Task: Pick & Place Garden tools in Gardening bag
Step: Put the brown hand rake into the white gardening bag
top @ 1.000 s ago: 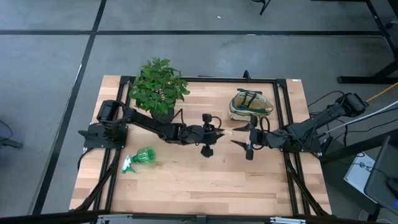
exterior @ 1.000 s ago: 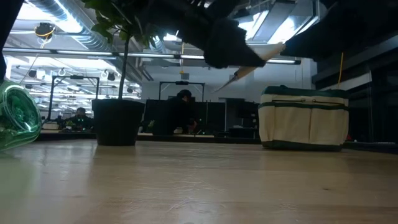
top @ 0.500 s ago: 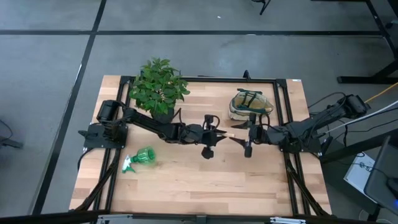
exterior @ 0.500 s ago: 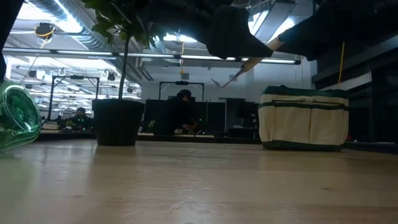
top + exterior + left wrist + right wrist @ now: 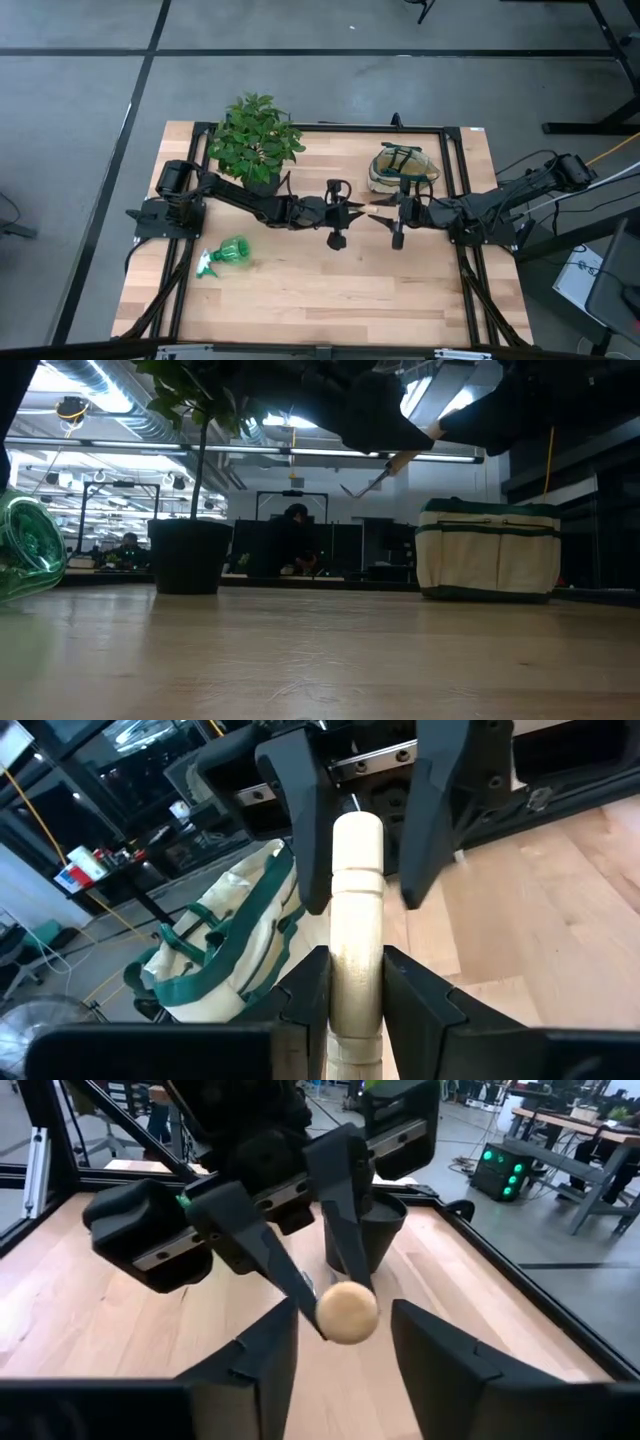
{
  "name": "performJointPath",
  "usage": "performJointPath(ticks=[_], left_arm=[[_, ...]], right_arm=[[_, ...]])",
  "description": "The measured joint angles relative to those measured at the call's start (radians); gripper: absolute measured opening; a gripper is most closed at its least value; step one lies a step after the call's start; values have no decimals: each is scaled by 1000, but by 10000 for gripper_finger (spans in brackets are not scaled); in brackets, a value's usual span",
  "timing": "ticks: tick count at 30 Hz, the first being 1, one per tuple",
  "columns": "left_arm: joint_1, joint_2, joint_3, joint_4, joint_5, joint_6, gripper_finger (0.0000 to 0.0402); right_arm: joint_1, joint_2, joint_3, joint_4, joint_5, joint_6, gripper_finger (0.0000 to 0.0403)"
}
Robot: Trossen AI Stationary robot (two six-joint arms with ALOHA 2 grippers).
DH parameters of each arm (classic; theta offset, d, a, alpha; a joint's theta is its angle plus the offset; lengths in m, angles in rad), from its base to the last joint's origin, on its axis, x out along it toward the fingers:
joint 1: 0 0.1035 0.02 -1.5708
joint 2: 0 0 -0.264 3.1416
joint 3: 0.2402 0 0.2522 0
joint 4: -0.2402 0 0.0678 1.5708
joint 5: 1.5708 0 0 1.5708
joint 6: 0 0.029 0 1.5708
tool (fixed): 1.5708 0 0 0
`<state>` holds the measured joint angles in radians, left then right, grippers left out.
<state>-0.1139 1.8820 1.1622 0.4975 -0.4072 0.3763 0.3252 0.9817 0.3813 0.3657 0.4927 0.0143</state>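
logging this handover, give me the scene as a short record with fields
left hand: shut on the wooden tool handle, mid-table, above the tabletop
right hand: open, fingers either side of the handle's round end, not closed on it
tool head: not identifiable
gardening bag: upright behind the right hand, far right of the table
green spray bottle: lying on the table's left near side
potted plant: far left of the table
stage: handover between the hands, bag not reached yet

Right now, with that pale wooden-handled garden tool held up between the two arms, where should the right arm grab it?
On the rounded free end of the pale wooden-handled garden tool. The left end effector already clamps the handle's middle, and that end points straight into the open right end effector. Probably best to come in along the handle, one finger on each side.
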Motion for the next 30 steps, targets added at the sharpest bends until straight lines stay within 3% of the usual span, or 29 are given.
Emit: performJointPath(ticks=[15,22,30], left_arm=[[0,0,0,0,0,0,74],[1,0,0,-1,-22,0,79],[0,0,0,-4,-50,-2,82]], right_arm=[[0,0,0,46,1,3,129],[-31,0,0,45,-17,3,68],[-75,0,0,51,-82,39,66]])
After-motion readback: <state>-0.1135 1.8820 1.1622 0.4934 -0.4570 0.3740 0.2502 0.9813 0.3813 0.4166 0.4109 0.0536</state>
